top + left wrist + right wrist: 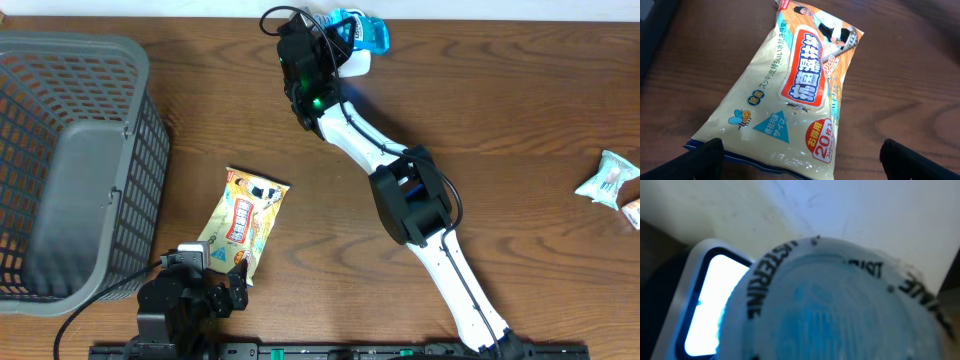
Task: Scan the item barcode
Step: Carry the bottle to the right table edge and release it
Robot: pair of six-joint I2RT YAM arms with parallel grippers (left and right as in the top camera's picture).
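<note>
Two arms stood at a brown wood-grain table (520, 110). Right gripper (330, 50) was apparently clenched on the blue mouthwash bottle (362, 30) at the far edge, against a lit scanner (702, 305). Left gripper (228, 288) gaped over a wipes pack (245, 215); a grey basket (60, 45) lay left.

Counter (520, 120): dark brown wood-grain top, evenly lit, faint sheen. Far edge: pale strip (150, 8) across the full width; wall or floor, cannot tell. Right wrist view: off-white surface (865, 205) behind.

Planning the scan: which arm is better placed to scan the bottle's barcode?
Right: the right gripper holds the bottle beside the lit scanner; the left gripper hangs open by the wipes, far off.
</note>
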